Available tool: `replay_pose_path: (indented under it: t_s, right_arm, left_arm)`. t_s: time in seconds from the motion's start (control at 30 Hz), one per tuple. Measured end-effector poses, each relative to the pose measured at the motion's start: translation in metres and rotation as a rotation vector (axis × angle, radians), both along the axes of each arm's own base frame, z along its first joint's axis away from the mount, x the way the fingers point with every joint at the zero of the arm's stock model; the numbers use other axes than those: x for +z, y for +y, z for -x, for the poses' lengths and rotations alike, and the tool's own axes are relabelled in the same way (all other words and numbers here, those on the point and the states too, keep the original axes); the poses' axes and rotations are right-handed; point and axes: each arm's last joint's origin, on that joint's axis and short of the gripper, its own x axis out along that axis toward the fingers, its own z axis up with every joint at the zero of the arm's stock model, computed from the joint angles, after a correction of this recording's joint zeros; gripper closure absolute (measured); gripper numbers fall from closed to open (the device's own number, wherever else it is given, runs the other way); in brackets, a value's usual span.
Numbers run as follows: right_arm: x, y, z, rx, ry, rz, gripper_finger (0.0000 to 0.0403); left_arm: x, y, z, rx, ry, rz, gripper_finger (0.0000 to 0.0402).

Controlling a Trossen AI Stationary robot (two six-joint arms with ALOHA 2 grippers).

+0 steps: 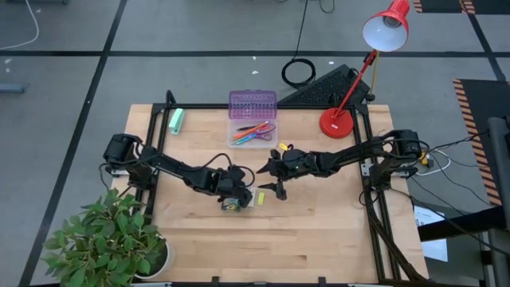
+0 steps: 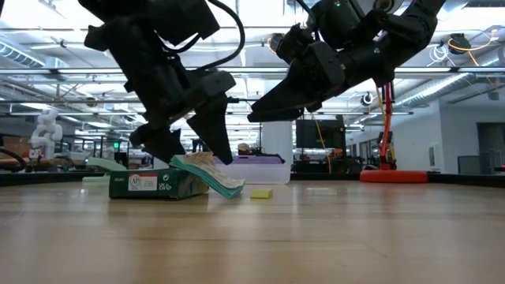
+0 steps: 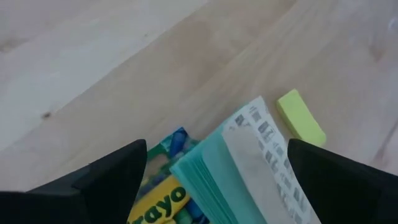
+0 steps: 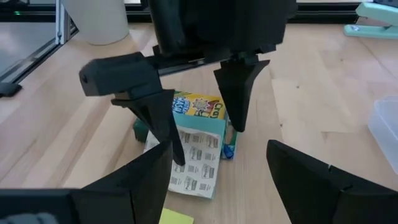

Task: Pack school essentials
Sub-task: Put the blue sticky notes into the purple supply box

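Left gripper (image 4: 202,134) spread wide, straddling crayon box (image 2: 150,184) lying mid-table (image 1: 319,239), not clamped. Right gripper (image 1: 276,180) released, hovering just beside. Small yellow piece (image 2: 261,193) next to box.

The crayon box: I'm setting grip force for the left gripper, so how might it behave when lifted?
The crayon box looks like thin cardboard, so probably light and easy to crush. A teal pad lies tilted across it and would likely slide off. The left gripper stands open astride both. The box lies flat on the table, so rolling seems unlikely.
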Motion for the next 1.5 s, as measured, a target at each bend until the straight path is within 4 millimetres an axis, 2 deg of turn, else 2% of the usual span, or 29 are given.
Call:
replay_pose_path:
  t_s: [0.27,0.37,0.77,1.5]
  right_arm:
    - [0.0005,0.0,-0.0002,0.0,-0.006,0.0,0.0147]
    - [0.0005,0.0,-0.0002,0.0,-0.006,0.0,0.0147]
    - [0.0006,0.0,-0.0003,0.0,-0.006,0.0,0.0147]
    - [0.0006,0.0,-0.0003,0.004,-0.008,0.01,0.0147]
  left_arm:
    - [0.0003,0.0001,-0.0005,-0.011,-0.003,-0.014,0.001]
    - [0.0005,0.0,-0.0007,-0.017,-0.004,-0.017,0.0022]
    - [0.0013,-0.0002,-0.002,-0.016,-0.02,-0.014,0.0171]
    - [0.0018,0.0,-0.0023,-0.088,-0.006,-0.07,0.038]
